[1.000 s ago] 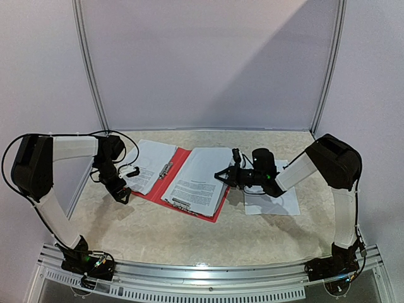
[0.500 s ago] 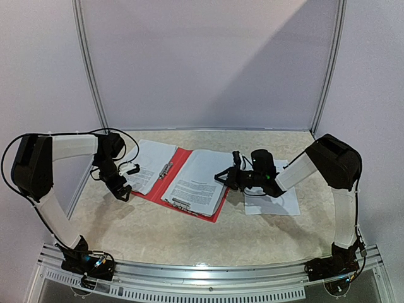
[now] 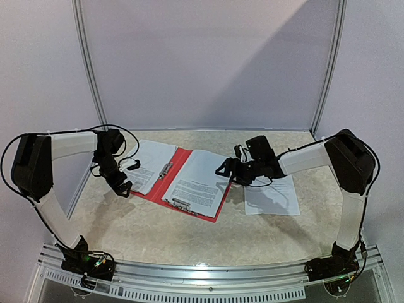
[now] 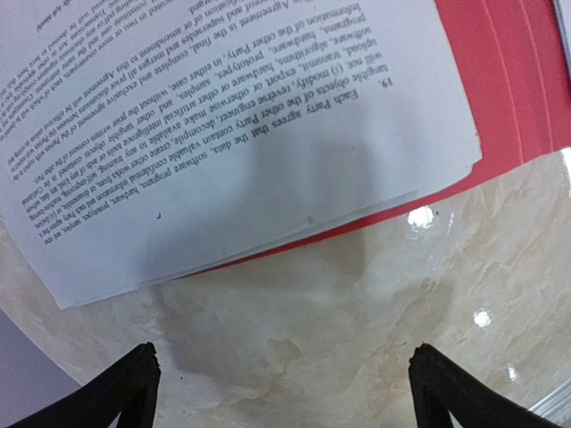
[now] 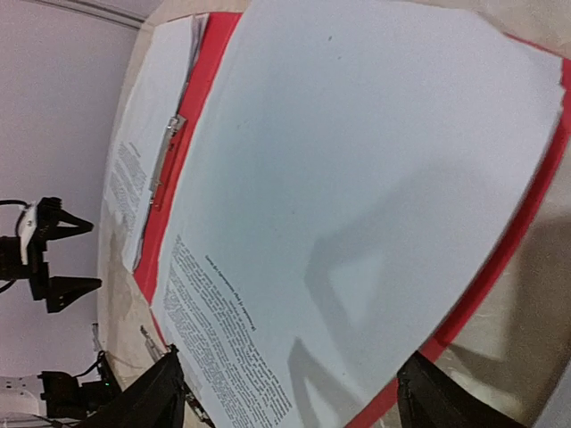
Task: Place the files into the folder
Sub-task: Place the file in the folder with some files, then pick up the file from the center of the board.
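1. The left tool (image 3: 128, 176) is released, its fingers spread wide with nothing between them
2. In the left wrist view, only bare marbled counter (image 4: 375, 303) lies directly under this tool (image 4: 281, 385)
3. Just ahead of its fingertips is the folder (image 4: 526, 98), red and lying open and flat on the counter
4. A small stack of the files (image 4: 232, 134) rests on that half of the folder, and one corner juts past the red edge onto the counter
5. The right tool (image 3: 224, 169) is also released, its fingers apart and empty, held above the other half of the folder (image 3: 218, 213)
6. In the right wrist view, a printed sheet (image 5: 357, 178) lies below and ahead of this tool (image 5: 290, 385), almost covering the red panel (image 5: 500, 259), which shows only as a thin border
7. Beyond that sheet, away from the right tool, a silver clip (image 5: 166, 156) sits along the folder's spine
8. Behind the right tool, under its wrist, a loose sheet (image 3: 273, 197) lies on the counter just beside the folder, outside it
9. Both tools are clear of the papers; neither touches a sheet or the folder
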Controlling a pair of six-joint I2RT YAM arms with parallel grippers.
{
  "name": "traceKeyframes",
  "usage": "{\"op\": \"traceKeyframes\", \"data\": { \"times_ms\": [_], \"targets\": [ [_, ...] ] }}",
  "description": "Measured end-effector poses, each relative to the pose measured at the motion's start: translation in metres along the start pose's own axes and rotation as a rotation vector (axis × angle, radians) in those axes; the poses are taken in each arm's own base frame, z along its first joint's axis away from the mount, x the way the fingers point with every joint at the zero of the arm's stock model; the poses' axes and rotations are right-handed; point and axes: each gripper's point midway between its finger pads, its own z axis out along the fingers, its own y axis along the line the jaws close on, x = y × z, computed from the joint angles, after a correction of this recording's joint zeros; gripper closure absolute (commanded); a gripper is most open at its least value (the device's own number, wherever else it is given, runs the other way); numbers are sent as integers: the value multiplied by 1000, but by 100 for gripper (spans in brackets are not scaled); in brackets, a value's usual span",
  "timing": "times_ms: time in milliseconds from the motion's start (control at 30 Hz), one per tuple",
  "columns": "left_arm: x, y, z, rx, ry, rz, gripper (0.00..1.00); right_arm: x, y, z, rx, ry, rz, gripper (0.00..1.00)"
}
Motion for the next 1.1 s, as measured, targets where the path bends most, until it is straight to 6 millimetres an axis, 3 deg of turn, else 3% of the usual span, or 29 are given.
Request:
{"op": "traceKeyframes", "data": {
  "times_ms": [267, 400, 467, 533, 633, 733, 833, 900, 1000, 1100],
  "targets": [
    [-1, 2, -3, -5, 2, 12, 0, -17, -1, -26, 205, 30, -97, 11],
    [-4, 5, -7, -19, -3, 16, 0, -23, -11, -51, 285, 34, -121, 10],
    [-5, 7, -10, -23, -5, 23, 1, -35, -19, -71, 317, 15, -115, 9],
    [-9, 9, -16, -28, -13, 34, 3, -51, -34, -97, 356, -17, -98, 9],
    [-22, 12, -36, -46, -52, 58, 5, -75, -71, -147, 424, -79, -42, 9],
    [-41, 8, -61, -70, -111, 109, 4, -74, -112, -187, 485, -104, 32, 8],
    [-72, -21, -86, -96, -177, 248, 4, -54, -149, -210, 515, -81, 117, 9],
    [-96, -52, -99, -101, -218, 365, 4, -44, -163, -216, 509, -59, 157, 9],
    [-137, -104, -115, -106, -280, 536, 4, -42, -175, -215, 472, -33, 187, 11],
    [-177, -150, -116, -129, -318, 669, 4, -42, -187, -204, 430, 5, 209, 12]
  ]
}}
